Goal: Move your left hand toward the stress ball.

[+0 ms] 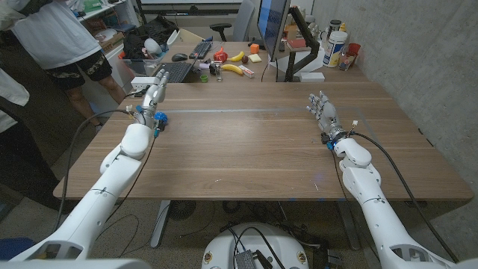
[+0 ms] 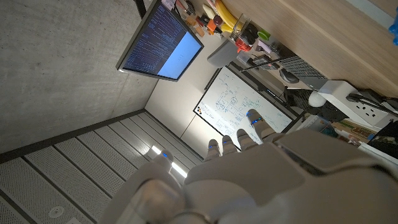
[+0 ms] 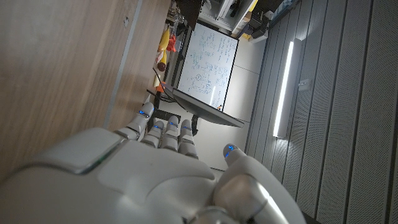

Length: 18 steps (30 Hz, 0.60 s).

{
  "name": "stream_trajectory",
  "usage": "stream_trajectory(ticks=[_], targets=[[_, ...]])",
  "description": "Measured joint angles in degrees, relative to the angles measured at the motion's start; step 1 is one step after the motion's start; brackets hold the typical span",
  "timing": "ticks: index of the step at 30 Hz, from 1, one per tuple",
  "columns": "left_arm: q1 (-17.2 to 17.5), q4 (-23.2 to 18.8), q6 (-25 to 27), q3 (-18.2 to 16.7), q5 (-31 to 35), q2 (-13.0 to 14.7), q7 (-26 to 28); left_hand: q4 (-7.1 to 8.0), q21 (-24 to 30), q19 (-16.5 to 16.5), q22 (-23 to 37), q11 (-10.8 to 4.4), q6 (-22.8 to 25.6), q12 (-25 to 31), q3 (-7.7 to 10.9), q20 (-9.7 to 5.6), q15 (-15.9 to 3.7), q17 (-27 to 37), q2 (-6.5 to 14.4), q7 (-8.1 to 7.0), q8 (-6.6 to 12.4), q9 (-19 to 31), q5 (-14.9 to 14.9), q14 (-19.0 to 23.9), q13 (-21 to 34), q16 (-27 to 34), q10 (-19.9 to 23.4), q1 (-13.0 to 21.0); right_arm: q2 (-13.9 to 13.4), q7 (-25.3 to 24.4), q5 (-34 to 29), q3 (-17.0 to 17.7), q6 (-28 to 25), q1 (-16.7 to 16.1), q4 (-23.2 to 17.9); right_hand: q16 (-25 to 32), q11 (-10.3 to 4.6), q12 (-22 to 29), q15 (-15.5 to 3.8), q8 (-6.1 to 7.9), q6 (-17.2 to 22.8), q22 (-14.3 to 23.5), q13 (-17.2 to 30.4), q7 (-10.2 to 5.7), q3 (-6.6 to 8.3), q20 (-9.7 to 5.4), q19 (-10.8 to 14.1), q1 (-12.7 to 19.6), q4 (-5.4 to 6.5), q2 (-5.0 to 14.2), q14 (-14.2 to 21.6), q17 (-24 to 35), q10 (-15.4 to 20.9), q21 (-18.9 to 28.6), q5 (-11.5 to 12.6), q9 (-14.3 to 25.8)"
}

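Two arms reach in over the wooden worktop [image 1: 246, 149] from the near edge. The left robot hand [image 1: 154, 94] stands far out at about ten o'clock, close to the worktop's far left corner, its fingers pointing away toward the clutter beyond; they look straight and near one another with nothing between them, though at this size I cannot tell for sure whether they are spread or curled. In the left wrist view the same robot hand [image 2: 249, 140] shows its fingertips [image 2: 254, 118] lying side by side, holding nothing.

A small blue stress ball [image 1: 159, 118] lies on the worktop at about ten o'clock, just beside the left wrist, nearer the robot than the fingertips; whether it touches the arm cannot be told.

The right robot hand [image 1: 321, 109] stands at about two o'clock, well apart from the ball, fingers spread and holding nothing. The right wrist view shows that robot hand [image 3: 165, 140] with fingers extended beside the worktop's surface.

Beyond the far edge sit a keyboard [image 1: 176, 71], a banana [image 1: 235, 69], a monitor [image 1: 272, 26] and some bottles [image 1: 337, 46]. A person [image 1: 56, 41] stands at the far left.
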Motion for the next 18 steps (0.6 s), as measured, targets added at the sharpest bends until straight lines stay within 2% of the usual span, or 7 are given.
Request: stream_trajectory(ticks=[9, 15, 18], targets=[[0.0, -0.3, 0.8, -0.3, 1.5, 0.8, 0.7, 0.0, 0.0, 0.0, 0.0, 0.0, 0.3, 0.0, 0.0, 0.99, 0.0, 0.1, 0.0, -0.3, 0.0, 0.0, 0.0, 0.0, 0.0, 0.0, 0.0, 0.0, 0.0, -0.1, -0.1, -0.1, 0.1, -0.1, -0.1, 0.0, 0.0, 0.0, 0.0, 0.0, 0.0, 0.0, 0.0, 0.0, 0.0, 0.0, 0.0, 0.0, 0.0, 0.0, 0.0, 0.0, 0.0, 0.0, 0.0, 0.0], [0.0, -0.4, 1.3, -0.4, 2.4, 1.2, 1.2, -0.17, 0.0, -0.1, 0.0, -0.3, 0.6, 0.0, 0.17, 2.29, 0.0, 0.1, 0.0, -0.61, 0.0, 0.0, 0.0, 0.0, 0.0, -0.3, -0.3, 0.0, 0.0, -0.1, -0.2, -0.2, 0.1, -0.1, -0.1, 0.0, 0.0, 0.0, 0.0, 0.0, 0.0, 0.0, 0.0, 0.0, 0.0, 0.0, 0.0, 0.0, 0.0, 0.0, 0.0, 0.0, 0.0, 0.0, 0.0, 0.0], [0.0, -0.5, 1.7, -0.5, 2.9, 1.4, 1.4, -0.07, 0.0, -0.1, 0.0, -0.3, 0.6, 0.0, 0.4, 2.35, 0.0, 0.1, 0.0, -0.61, 0.0, 0.0, 0.0, 0.0, 0.0, -0.3, -0.3, 0.0, 0.0, -0.1, -0.2, -0.2, 0.2, -0.1, -0.1, 0.0, 0.0, 0.0, 0.0, 0.0, 0.0, 0.0, 0.0, 0.0, 0.0, 0.0, 0.0, 0.0, 0.0, 0.0, 0.0, 0.0, 0.0, -0.1, 0.0, 0.0]])
